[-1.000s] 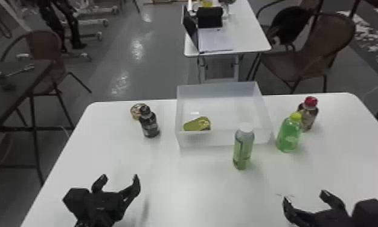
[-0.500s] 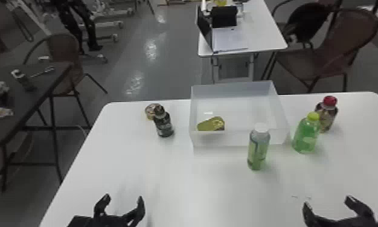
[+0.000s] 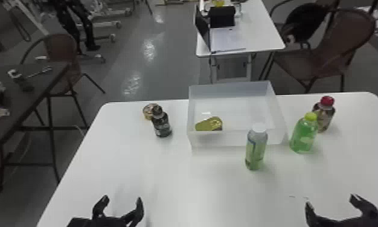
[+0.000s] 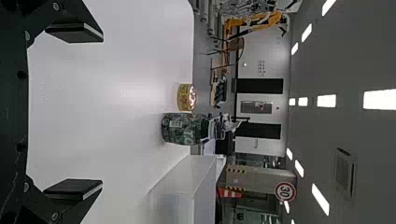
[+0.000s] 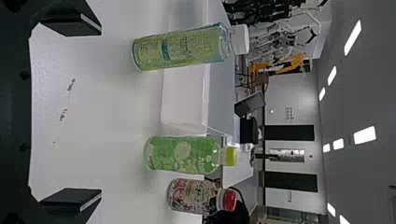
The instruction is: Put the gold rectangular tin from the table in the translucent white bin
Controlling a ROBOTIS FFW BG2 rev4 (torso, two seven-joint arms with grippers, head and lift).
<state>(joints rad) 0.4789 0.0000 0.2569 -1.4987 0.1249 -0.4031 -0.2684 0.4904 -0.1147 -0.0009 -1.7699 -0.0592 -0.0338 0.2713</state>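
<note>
The gold rectangular tin (image 3: 209, 124) lies inside the translucent white bin (image 3: 236, 139), at its front left corner. At the table's near left, my left gripper (image 3: 122, 203) stands open, well in front of the bin; in the left wrist view the left gripper (image 4: 86, 112) has nothing between its fingers, and the bin (image 4: 180, 191) shows too. My right gripper (image 3: 331, 203) is open at the near right; the right gripper (image 5: 84, 114) is likewise vacant in the right wrist view.
A dark bottle (image 3: 161, 122) and a round tin (image 3: 149, 111) stand left of the bin. A pale green bottle (image 3: 255, 151) stands before its front wall. To its right are a green bottle (image 3: 303, 134) and a red-capped bottle (image 3: 325, 113) on the white table (image 3: 179, 181).
In the head view, the whole scene has shifted to the right, and both grippers now sit lower at the bottom edge. The tin stays in the bin and both grippers remain open.
</note>
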